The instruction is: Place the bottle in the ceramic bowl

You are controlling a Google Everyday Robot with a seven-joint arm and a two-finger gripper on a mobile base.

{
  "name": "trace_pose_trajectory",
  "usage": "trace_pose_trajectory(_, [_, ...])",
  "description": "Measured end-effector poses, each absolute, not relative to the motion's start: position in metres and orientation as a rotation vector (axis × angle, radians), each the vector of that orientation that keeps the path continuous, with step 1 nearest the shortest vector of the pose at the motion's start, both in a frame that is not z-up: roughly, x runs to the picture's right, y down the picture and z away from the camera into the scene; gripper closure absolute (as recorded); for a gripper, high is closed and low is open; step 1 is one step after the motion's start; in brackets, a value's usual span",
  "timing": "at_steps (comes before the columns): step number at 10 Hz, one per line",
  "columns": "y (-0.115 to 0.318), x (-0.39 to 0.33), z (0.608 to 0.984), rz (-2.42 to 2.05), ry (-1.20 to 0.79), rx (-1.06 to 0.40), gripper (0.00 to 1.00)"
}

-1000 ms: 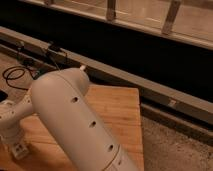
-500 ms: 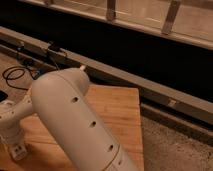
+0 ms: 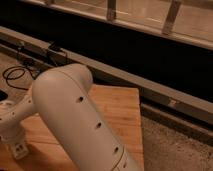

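- I see neither bottle nor bowl. My arm (image 3: 80,115) fills the foreground over the desk (image 3: 120,107), so both must be hidden behind it or off frame.
- The tool is out of view past the wrist (image 3: 12,125) at the lower left. It is clenched; whether on anything I cannot tell.
- I judge this an early step, finding the bottle. Next I need to swing the arm clear.
- Against the earlier frames little differs; the arm has shifted slightly.
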State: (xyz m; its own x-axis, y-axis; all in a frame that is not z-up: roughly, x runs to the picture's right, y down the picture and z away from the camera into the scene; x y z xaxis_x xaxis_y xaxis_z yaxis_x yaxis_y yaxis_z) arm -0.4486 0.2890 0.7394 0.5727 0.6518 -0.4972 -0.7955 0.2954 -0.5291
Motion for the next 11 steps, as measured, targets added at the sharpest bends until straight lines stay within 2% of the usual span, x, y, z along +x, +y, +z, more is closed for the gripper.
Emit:
trace_pose_trajectory(3, [0.28, -0.461, 0.732, 0.937, 0.191, -0.77, 1.0])
trace_pose_trajectory(5, [0.257, -0.462, 0.711, 0.93, 0.178, -0.708, 1.0])
trace_pose_trajectory(9, [0.192, -0.433, 0.641, 0.98, 0.124, -0.588, 1.0])
trace_pose_trajectory(11, [0.18, -0.423, 0.625, 0.992, 0.111, -0.559, 1.0])
